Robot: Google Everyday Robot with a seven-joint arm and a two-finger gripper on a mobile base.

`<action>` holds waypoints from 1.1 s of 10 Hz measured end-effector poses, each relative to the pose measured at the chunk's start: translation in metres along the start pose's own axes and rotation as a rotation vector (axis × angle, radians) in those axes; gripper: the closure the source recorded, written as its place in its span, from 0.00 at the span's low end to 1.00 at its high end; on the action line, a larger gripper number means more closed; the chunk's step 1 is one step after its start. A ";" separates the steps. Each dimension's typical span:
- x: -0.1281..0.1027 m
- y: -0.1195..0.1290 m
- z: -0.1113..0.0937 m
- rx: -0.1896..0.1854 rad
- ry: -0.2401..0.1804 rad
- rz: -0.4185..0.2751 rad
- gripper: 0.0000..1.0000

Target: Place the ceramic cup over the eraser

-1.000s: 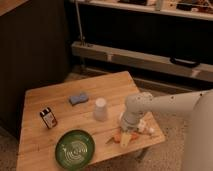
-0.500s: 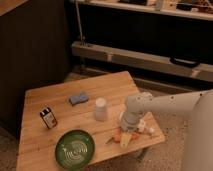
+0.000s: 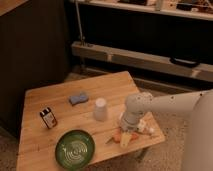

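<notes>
On the left of the wooden table (image 3: pixel 45 92) stands the eraser (image 3: pixel 47 118), a small dark block with a white top. Near the front edge lies a round green plate (image 3: pixel 75 148). Farther back is a flat blue pad (image 3: pixel 78 98). Just to the right of the pad sits the ceramic cup (image 3: pixel 101 109) (white, narrower at the top), well apart from the eraser and not over it. Farther right, the gripper (image 3: pixel 126 127) is down low on the table by some small orange and white things (image 3: pixel 125 138). I cannot tell if it is spread or pinching. Its white arm (image 3: pixel 170 104) comes in from the right.
</notes>
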 end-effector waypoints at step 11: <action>-0.017 0.003 -0.093 0.171 -0.016 -0.067 0.20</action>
